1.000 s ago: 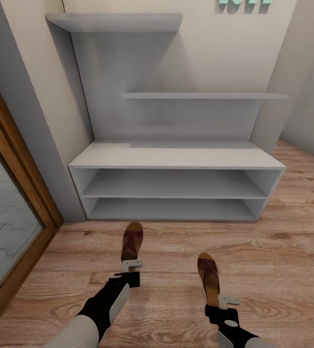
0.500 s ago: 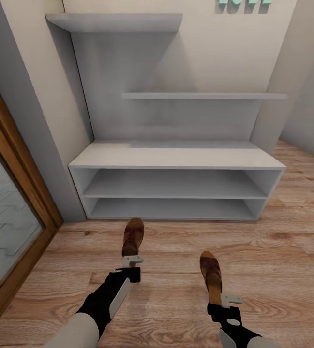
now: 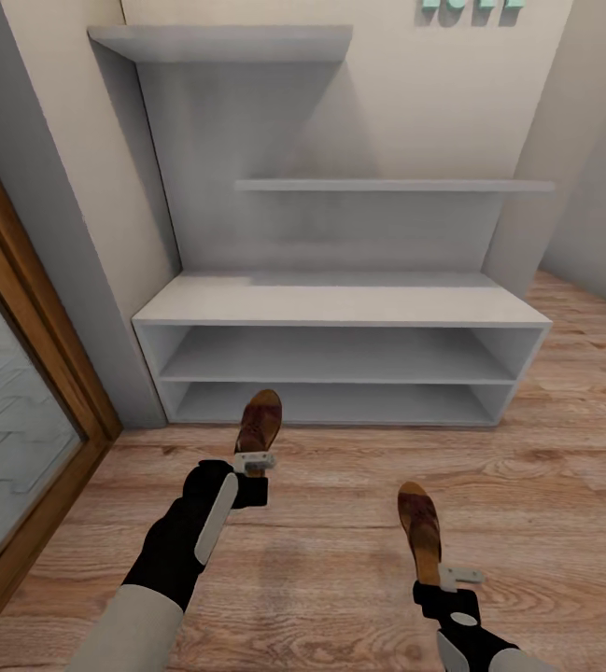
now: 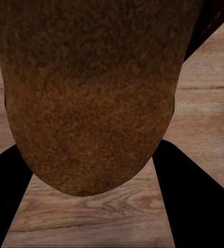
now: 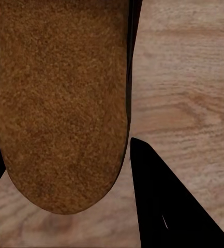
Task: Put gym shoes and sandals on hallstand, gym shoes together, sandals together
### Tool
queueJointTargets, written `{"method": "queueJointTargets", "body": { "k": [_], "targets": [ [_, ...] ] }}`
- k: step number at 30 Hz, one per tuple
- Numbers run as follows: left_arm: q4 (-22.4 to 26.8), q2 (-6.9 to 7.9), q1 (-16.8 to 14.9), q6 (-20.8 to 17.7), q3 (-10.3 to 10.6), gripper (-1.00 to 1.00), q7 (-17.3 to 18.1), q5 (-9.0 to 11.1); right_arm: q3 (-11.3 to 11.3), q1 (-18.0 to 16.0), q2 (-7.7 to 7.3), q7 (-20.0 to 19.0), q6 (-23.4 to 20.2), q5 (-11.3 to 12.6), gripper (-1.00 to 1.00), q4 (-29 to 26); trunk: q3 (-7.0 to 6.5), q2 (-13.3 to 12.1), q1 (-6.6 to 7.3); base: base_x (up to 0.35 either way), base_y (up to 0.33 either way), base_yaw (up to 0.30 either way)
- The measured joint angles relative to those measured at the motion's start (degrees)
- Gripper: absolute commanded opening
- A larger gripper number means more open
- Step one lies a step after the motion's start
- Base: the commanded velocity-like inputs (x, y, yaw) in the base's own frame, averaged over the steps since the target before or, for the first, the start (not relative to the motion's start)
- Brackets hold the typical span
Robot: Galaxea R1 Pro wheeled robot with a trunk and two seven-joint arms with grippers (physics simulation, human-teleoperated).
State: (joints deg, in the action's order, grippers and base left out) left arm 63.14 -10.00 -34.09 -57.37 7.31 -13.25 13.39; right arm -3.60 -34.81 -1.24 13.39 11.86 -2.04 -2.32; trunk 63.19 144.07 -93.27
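Each arm carries one dark brown sandal above the corridor floor (image 3: 545,467), in front of the hallstand (image 3: 340,303).

Left hand (image 3: 254,464): clamped on the heel end of the left sandal (image 3: 259,422). The sandal points forward toward the hallstand, its toe overlapping the front edge of the lowest shelf level in the head view. In the left wrist view the tan footbed (image 4: 88,93) runs between the two dark fingers (image 4: 194,201), with wood planks beneath.

Right hand (image 3: 458,576): clamped on the heel end of the right sandal (image 3: 421,527). This sandal also points forward, and sits lower in the head view, well apart from the hallstand. In the right wrist view its footbed (image 5: 62,103) lies against one dark finger (image 5: 163,206), over the plank floor.

The two sandals are well apart from each other. Neither touches the hallstand.

To the left stands a wood-framed glass door (image 3: 13,439).
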Motion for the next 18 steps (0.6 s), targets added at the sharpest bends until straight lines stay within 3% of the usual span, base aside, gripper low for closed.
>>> {"method": "queueJointTargets", "body": {
  "k": [6,18],
  "targets": [
    [0.0,0.0,0.0,-0.5,-0.2,-1.0,0.1,0.0,0.0,0.0,-0.09,0.0,0.0,0.0,-1.0,-0.3,0.0,0.0,0.0,0.0,0.0,0.0],
    [0.0,0.0,0.0,-0.5,-0.3,-1.0,0.1,0.1,-0.1,0.0,-2.42,0.2,0.2,0.0,-1.0,-0.4,0.0,0.0,0.0,0.066,0.0,0.0]
  ]
}}
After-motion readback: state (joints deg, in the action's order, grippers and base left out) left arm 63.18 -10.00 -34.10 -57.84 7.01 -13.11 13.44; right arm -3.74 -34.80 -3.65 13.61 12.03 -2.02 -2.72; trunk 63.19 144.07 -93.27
